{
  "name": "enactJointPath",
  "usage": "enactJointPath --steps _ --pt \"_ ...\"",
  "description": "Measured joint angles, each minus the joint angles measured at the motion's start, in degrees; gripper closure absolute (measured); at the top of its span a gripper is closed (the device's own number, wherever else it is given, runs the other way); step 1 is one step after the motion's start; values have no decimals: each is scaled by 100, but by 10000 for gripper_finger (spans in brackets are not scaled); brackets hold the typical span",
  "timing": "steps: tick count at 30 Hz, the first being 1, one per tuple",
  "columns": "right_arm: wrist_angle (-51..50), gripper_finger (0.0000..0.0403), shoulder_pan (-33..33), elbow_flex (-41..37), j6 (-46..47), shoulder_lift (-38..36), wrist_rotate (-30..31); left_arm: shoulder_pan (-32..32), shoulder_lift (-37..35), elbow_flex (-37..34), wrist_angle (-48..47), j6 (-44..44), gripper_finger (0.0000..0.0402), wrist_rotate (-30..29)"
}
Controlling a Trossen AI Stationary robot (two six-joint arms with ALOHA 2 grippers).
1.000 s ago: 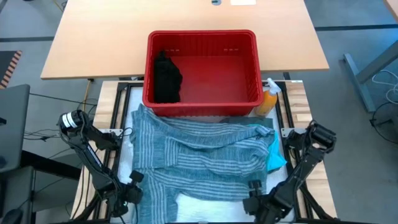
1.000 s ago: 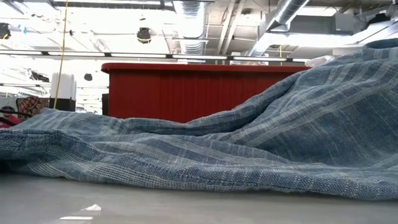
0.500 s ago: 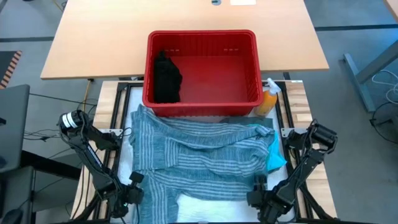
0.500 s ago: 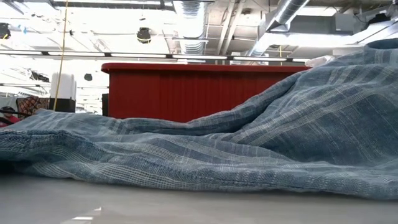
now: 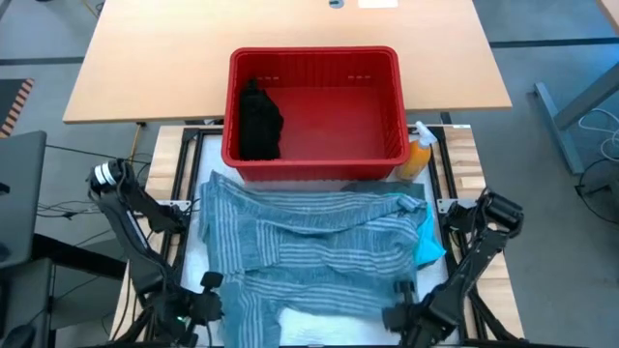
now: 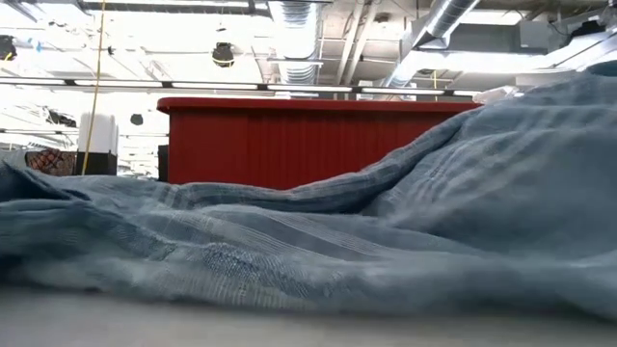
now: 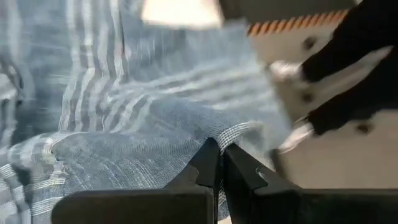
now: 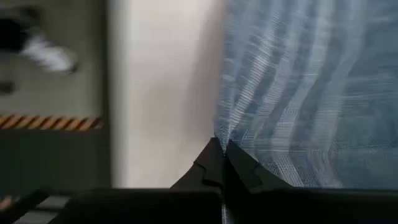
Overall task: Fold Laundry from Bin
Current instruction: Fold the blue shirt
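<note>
Both grippers, left and right, are clamped on the near corners of the striped cloth, which stretches left-right between them, lying just near of the bin.

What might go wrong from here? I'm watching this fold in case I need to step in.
Both claws, left and right, pinch only thin edges of the striped cloth, so either corner could slip free. The cloth's far edge lies against the red bin; pulling may drag it. The teal garment tucked under the cloth's side, near the orange spray bottle, could get dragged along.
</note>
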Motion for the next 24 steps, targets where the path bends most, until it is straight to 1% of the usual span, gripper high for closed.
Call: enactJointPath --steps 4,7,9,10,14,15,19,22,24 --pt "-256 387 86 869 -494 -4 -326 -17 -411 196 -37 -238 401 16" --pt "-453 387 97 1340 -685 -11 -414 -17 -670 246 -41 -432 401 280" --pt "-631 387 65 1520 -585 -11 -444 -17 -749 248 -88 -605 401 494" --pt "-679 387 51 1581 -452 -11 -552 -17 -767 247 -90 -693 401 617" --pt "-475 387 33 1817 19 -11 -1362 -17 -887 244 249 -1036 401 999" --pt "-380 387 66 1873 28 -11 -1471 -20 -922 247 277 -1078 401 1042" --pt "-381 386 125 1989 -98 -11 -1405 -42 -1028 247 66 -976 401 873" --pt "-589 386 -93 1989 129 -11 -1398 -4 -1030 247 -125 -921 401 808" --pt "-805 386 -276 1989 298 -11 -1356 23 -1036 247 -297 -1275 401 739"
